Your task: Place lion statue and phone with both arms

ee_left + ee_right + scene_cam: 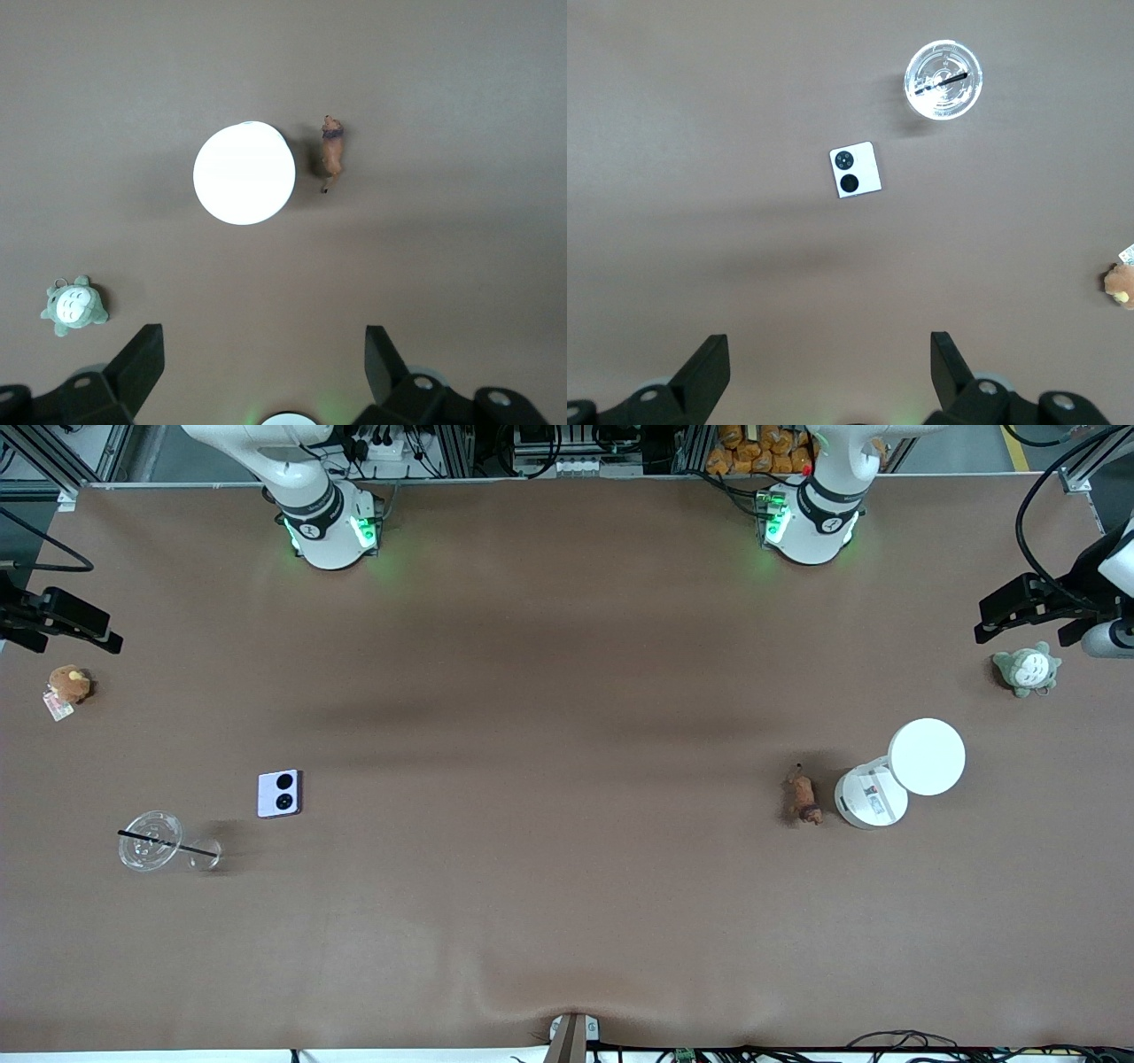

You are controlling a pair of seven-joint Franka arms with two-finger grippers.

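The lion statue is a tiny brown figurine lying on the table beside a white canister, toward the left arm's end. It also shows in the left wrist view. The phone, pale lavender with two black circles, lies flat toward the right arm's end and shows in the right wrist view. My left gripper is open and empty, high over the table. My right gripper is open and empty, high over its own end. Neither touches anything.
A white canister with a round lid stands beside the lion. A grey-green plush lies farther from the front camera than the canister. A clear lidded cup with a black straw stands beside the phone. A brown tagged plush sits at the right arm's end.
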